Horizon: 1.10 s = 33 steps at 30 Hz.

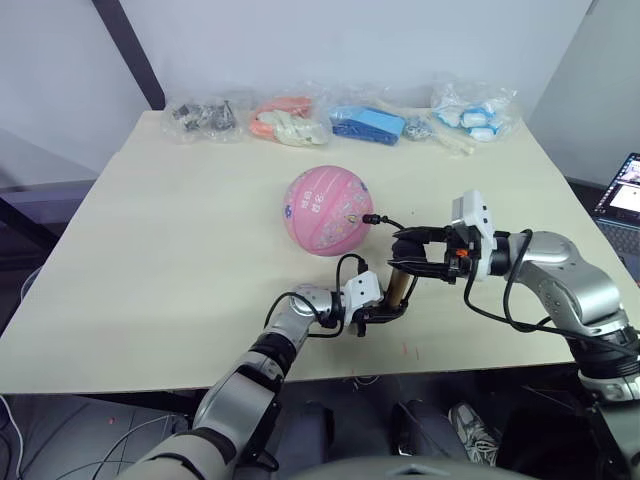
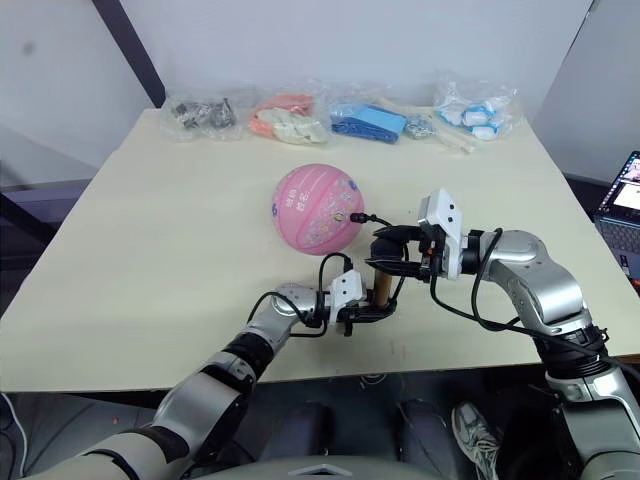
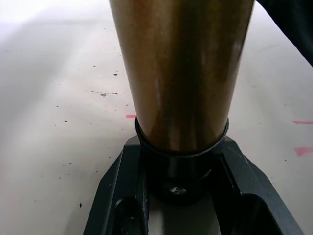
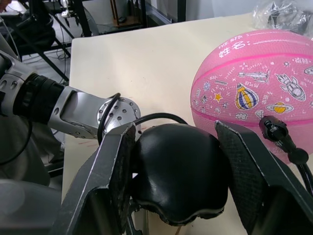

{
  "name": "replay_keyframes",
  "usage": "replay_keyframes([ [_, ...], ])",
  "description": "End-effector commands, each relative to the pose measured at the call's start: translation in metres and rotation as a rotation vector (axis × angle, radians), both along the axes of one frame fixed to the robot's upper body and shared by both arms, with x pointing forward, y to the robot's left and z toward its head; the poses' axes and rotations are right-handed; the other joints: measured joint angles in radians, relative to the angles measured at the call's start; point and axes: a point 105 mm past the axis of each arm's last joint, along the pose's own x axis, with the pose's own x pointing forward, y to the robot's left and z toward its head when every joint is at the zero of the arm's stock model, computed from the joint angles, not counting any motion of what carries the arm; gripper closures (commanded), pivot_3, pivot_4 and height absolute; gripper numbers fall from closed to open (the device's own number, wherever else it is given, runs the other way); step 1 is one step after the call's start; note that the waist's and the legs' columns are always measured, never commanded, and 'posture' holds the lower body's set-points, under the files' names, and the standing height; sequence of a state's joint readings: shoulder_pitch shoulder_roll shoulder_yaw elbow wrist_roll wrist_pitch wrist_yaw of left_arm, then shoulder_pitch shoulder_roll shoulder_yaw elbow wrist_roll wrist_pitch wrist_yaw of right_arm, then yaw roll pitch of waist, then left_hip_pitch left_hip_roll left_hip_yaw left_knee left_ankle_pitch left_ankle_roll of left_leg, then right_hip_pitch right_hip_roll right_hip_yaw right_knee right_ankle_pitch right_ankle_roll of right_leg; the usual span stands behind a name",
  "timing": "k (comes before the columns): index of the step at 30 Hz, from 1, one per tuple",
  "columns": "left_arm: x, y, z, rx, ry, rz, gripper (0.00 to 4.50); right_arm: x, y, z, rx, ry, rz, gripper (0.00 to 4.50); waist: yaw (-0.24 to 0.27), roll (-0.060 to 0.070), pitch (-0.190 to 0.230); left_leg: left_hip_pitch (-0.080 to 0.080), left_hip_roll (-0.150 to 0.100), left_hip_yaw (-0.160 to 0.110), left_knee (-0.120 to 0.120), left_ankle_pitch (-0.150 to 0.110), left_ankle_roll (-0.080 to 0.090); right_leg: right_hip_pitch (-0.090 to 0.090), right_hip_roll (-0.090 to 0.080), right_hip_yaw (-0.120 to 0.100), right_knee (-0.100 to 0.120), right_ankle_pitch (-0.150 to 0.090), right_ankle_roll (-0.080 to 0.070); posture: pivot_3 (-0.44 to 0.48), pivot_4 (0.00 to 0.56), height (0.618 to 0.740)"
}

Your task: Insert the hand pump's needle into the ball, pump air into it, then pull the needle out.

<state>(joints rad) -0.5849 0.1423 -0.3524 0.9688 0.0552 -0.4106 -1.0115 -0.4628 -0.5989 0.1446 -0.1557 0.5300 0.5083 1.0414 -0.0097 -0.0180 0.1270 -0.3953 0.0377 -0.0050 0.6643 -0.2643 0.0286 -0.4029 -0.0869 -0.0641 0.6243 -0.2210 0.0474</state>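
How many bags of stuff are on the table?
4, in a row along the far edge behind the ball: grey bag at left, orange bag, blue bag, white-and-blue bag at right.

Bright even light, soft shadows, close-up blur

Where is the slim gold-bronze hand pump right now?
The slim gold-bronze hand pump stands upright near the table's front edge, just in front of the pink rubber ball, held between both grippers.

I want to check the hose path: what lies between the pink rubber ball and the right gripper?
In the left eye view, a thin black hose runs from the fitting at the pink rubber ball toward the right gripper; otherwise bare beige table.
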Motion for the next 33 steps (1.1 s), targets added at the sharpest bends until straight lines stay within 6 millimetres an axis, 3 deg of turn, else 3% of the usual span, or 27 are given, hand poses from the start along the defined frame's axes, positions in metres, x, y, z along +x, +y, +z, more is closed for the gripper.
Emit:
replay_keyframes([
  [1,-0.029,0.034,-0.055,0.18,0.191,0.033,3.38,0.0,-0.01,0.021,0.018,0.006,0.0,2.41,0.0,0.002,0.002,0.0,0.0,0.0,0.0,0.0,0.0,0.0,0.0,0.0,0.0,0.0,0.0,0.0,0.15,0.74],
  [5,-0.03,0.033,-0.055,0.18,0.193,0.028,3.38,-0.006,-0.014,0.06,0.082,-0.042,0.04,2.41,0.006,0.005,0.01,-0.004,-0.001,0.0,0.0,0.0,0.0,-0.003,-0.001,0.0,-0.001,0.0,0.0,0.0,0.15,0.74],
  [13,-0.028,0.031,-0.053,0.175,0.187,0.026,3.38,-0.01,-0.023,0.117,0.166,-0.138,0.053,2.41,0.011,0.006,0.016,-0.005,-0.001,0.0,0.0,0.0,0.0,-0.003,0.0,-0.001,-0.001,0.0,0.0,0.0,0.15,0.74],
  [17,-0.028,0.031,-0.053,0.177,0.187,0.027,3.38,-0.007,-0.03,0.139,0.21,-0.19,0.024,2.41,0.011,0.007,0.017,-0.005,-0.001,0.001,0.0,0.0,0.0,-0.003,0.0,0.0,-0.001,0.0,0.0,0.0,0.15,0.74],
  [20,-0.027,0.032,-0.053,0.179,0.188,0.028,3.38,-0.003,-0.033,0.144,0.221,-0.208,-0.002,2.41,0.011,0.006,0.017,-0.005,-0.001,0.001,0.0,0.0,0.0,-0.003,0.0,0.0,-0.001,0.0,0.0,0.0,0.15,0.74],
  [23,-0.027,0.032,-0.053,0.181,0.188,0.03,3.38,-0.003,-0.032,0.14,0.224,-0.184,0.009,2.41,0.011,0.006,0.017,-0.005,-0.001,0.001,0.0,0.0,0.0,-0.003,0.0,0.0,-0.001,0.0,0.0,0.0,0.15,0.74],
  [28,-0.027,0.032,-0.053,0.182,0.189,0.029,3.38,-0.003,-0.023,0.083,0.064,-0.088,0.03,2.41,0.013,0.005,0.017,-0.004,-0.001,0.0,0.0,0.0,0.0,-0.003,0.0,-0.001,-0.001,0.0,0.0,0.0,0.15,0.74],
  [33,-0.026,0.032,-0.053,0.181,0.189,0.032,3.38,0.005,-0.018,0.037,0.017,-0.026,-0.009,2.41,0.009,0.002,0.013,-0.002,0.0,0.001,0.0,0.0,0.0,-0.002,0.0,0.0,-0.001,0.0,0.0,0.0,0.15,0.74],
])
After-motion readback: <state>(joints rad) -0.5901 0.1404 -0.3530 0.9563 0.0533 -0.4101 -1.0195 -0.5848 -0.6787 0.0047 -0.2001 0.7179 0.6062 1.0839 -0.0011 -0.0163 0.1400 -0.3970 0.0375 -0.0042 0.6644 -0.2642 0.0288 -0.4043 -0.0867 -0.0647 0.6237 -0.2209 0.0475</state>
